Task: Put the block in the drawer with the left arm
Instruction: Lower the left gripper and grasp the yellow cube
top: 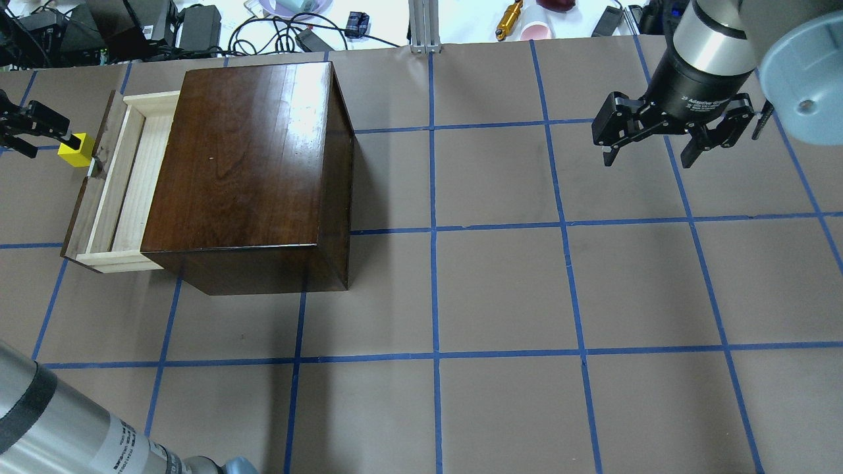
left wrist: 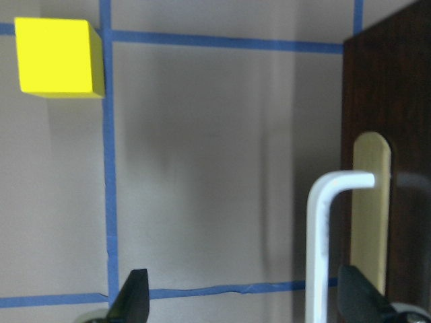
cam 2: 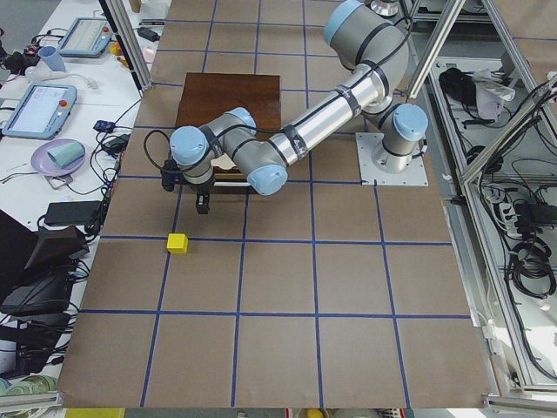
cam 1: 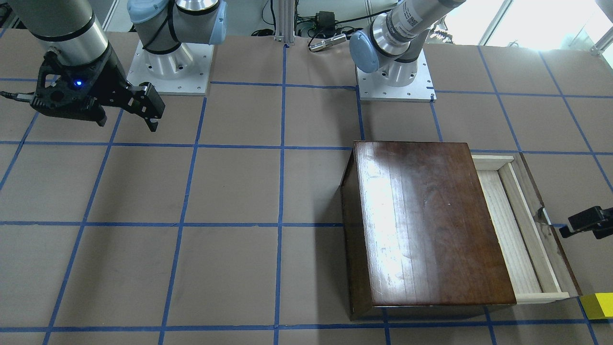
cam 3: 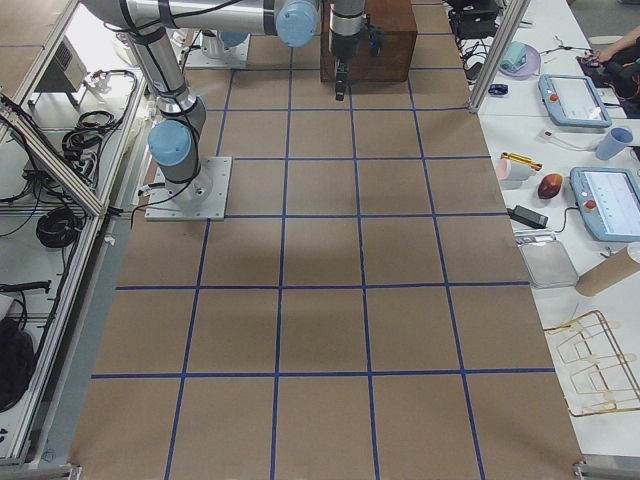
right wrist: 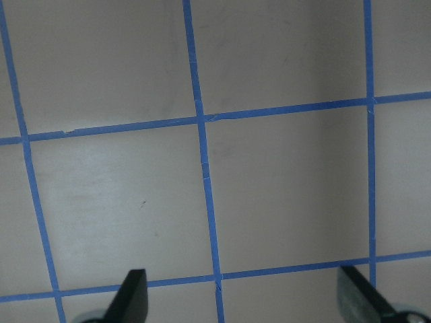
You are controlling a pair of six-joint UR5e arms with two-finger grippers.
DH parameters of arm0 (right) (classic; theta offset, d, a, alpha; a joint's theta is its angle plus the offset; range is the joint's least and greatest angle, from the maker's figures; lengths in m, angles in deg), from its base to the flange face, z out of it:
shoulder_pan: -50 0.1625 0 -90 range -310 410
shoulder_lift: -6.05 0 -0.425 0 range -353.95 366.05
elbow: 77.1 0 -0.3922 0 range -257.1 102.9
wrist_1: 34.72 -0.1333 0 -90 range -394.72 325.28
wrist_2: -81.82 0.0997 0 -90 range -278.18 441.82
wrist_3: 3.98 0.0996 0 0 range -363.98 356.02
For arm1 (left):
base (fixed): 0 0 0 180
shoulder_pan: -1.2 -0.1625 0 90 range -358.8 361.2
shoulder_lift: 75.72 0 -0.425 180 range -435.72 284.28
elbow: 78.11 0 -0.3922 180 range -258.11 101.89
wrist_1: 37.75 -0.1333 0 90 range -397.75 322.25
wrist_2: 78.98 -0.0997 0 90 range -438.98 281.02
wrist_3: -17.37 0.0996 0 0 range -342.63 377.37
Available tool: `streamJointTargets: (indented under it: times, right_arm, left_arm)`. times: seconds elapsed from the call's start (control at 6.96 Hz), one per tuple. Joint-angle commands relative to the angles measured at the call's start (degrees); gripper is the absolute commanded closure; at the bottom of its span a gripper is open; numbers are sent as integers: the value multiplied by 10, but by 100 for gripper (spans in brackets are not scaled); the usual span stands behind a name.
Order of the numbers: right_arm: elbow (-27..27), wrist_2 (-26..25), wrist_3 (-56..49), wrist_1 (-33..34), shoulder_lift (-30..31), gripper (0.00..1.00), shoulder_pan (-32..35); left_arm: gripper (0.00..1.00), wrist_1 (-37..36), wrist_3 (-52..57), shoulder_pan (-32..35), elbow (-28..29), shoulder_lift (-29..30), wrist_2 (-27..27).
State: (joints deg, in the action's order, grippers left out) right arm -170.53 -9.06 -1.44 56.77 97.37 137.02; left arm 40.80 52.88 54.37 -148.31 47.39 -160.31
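The yellow block (top: 72,149) lies on the table just outside the drawer's dark front panel; it also shows in the left wrist view (left wrist: 57,57) and the front view (cam 1: 598,305). The drawer (top: 122,184) of pale wood is pulled partly out of the dark-brown cabinet (top: 250,164) and looks empty. My left gripper (top: 43,135) is open and empty, close in front of the drawer front. In the left wrist view the white handle (left wrist: 326,235) stands between the fingers, near one fingertip (left wrist: 360,299). My right gripper (top: 649,158) is open and empty, above the table far from the cabinet.
The table is brown with a blue tape grid. The two arm bases (cam 1: 170,67) (cam 1: 395,79) stand at the robot's side. Cables, a cup and tools lie beyond the table's far edge (top: 303,33). The block sits near the table's left end (cam 2: 177,243).
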Motion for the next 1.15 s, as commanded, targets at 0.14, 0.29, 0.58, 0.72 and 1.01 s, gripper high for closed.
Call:
streamJointTargets:
  times: [0.14,0.29,0.58,0.72,1.01]
  right_arm:
    - [0,0,0,0,0,0,0]
    - [0,0,0,0,0,0,0]
    - [0,0,0,0,0,0,0]
    - [0,0,0,0,0,0,0]
    - [0,0,0,0,0,0,0]
  left_arm:
    - [0,-7,5,1,116,89,0]
    - [0,-7,5,1,143,115,0]
    - [0,-60,9,4,161,161,-2]
    - [0,-80,22,4,161,176,-20]
    - [0,-96,32,10,161,194,-38]
